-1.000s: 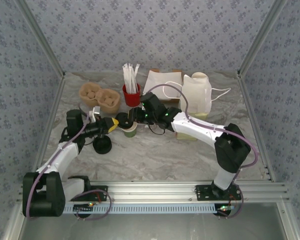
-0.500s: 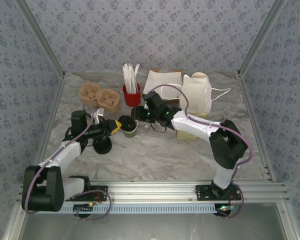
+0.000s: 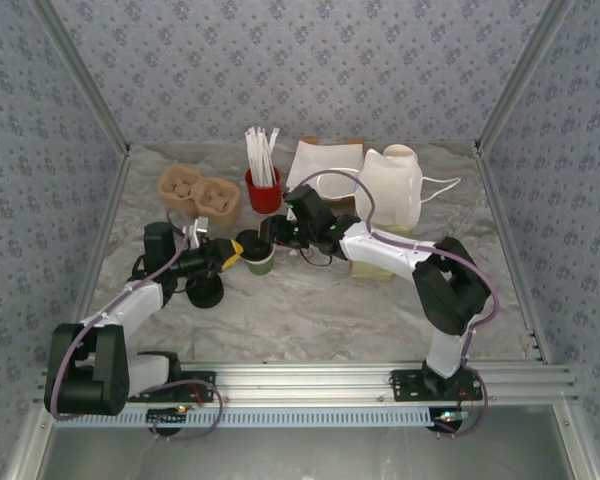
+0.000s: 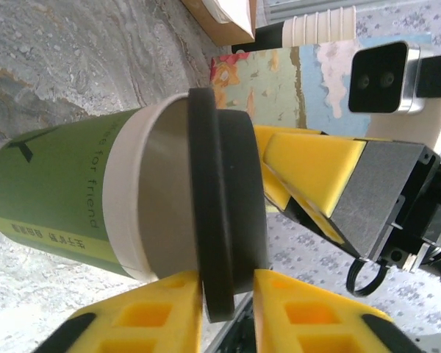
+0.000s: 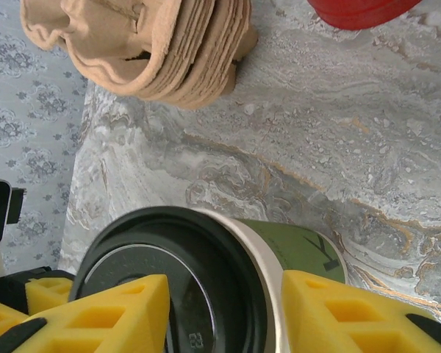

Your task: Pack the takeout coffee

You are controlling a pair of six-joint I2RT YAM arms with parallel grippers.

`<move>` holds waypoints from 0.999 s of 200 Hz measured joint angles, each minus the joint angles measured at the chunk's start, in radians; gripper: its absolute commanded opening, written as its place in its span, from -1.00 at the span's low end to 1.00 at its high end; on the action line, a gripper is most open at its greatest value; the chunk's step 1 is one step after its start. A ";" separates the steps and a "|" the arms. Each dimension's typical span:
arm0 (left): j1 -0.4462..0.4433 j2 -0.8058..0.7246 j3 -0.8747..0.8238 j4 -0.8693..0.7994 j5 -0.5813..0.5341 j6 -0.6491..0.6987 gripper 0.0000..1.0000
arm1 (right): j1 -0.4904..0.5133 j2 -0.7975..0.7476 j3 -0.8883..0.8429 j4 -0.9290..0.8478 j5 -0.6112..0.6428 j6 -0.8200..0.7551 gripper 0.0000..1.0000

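The near side of the tabletop (image 3: 320,310) is free; there I can pass. Behind, the cup carriers (image 3: 200,193), the red cup (image 3: 263,192) (its sticks (image 3: 260,155) stand high) and the paper bag (image 3: 392,195) close the way. My left end effector (image 3: 235,255) and right end effector (image 3: 266,240) crowd the takeout coffee (image 3: 261,262), so there is no passage between them. A black round thing (image 3: 204,290) lies near, in front of the left one.

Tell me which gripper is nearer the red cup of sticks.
Right. The right gripper is at the green cup just in front of the red cup; the left gripper sits at the cup's left, farther away.
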 measured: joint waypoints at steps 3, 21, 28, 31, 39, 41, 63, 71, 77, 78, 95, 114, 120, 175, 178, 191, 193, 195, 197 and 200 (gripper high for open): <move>0.000 0.000 -0.001 0.000 0.000 -0.001 -0.41 | 0.000 0.001 0.000 0.000 0.000 0.000 -0.07; 0.000 0.005 -0.002 0.000 0.000 0.002 -0.38 | 0.000 0.003 0.000 0.000 -0.002 0.000 -0.06; 0.000 0.006 -0.002 -0.002 -0.002 0.005 -0.38 | 0.000 0.003 0.000 0.000 -0.004 0.000 -0.06; 0.000 0.007 -0.002 -0.003 -0.004 0.005 -0.38 | 0.000 0.003 0.000 0.000 -0.005 0.000 -0.06; 0.000 0.007 -0.002 -0.005 -0.005 0.009 -0.38 | 0.000 0.003 0.000 0.000 -0.008 0.000 -0.06; 0.000 0.007 -0.002 -0.005 -0.005 0.009 -0.38 | -0.001 0.003 0.000 0.000 -0.008 0.000 -0.06; 0.000 0.007 -0.002 -0.017 -0.016 0.027 -0.28 | -0.001 0.003 0.000 0.000 -0.010 0.000 -0.06; 0.000 0.007 -0.002 -0.026 -0.021 0.035 -0.22 | -0.001 0.003 0.000 0.000 -0.011 0.000 -0.06; 0.000 0.007 -0.002 -0.034 -0.025 0.043 -0.21 | -0.001 0.003 0.000 0.000 -0.012 0.000 -0.06; 0.000 0.007 -0.002 -0.035 -0.024 0.045 -0.20 | -0.001 0.003 0.000 0.000 -0.012 0.000 -0.06; 0.000 0.007 -0.002 -0.061 -0.036 0.067 -0.20 | -0.001 0.003 0.000 0.000 -0.016 0.000 -0.06; 0.000 0.007 -0.002 -0.087 -0.050 0.087 -0.19 | -0.001 0.003 0.000 0.000 -0.019 0.003 -0.06; 0.000 0.007 -0.002 -0.091 -0.050 0.090 -0.19 | -0.001 0.003 0.000 0.000 -0.020 0.004 -0.06; 0.000 0.008 0.002 -0.098 -0.053 0.108 -0.19 | -0.001 0.003 0.000 0.001 -0.027 0.007 -0.06; 0.000 0.008 0.002 -0.098 -0.053 0.109 -0.19 | -0.001 0.003 0.000 0.001 -0.027 0.007 -0.06; -0.001 0.008 0.004 -0.100 -0.057 0.114 -0.17 | -0.001 0.003 0.000 0.002 -0.027 0.008 -0.04; -0.002 0.008 0.005 -0.101 -0.057 0.114 -0.16 | -0.001 0.003 0.000 0.002 -0.027 0.008 -0.04; -0.002 0.009 0.006 -0.101 -0.058 0.115 -0.16 | -0.001 0.003 0.000 0.002 -0.028 0.008 -0.03; -0.003 0.010 0.006 -0.103 -0.058 0.115 -0.16 | -0.001 0.003 0.000 0.002 -0.029 0.008 -0.03; -0.003 0.011 0.008 -0.105 -0.058 0.116 -0.16 | -0.001 0.003 0.000 0.002 -0.030 0.008 -0.03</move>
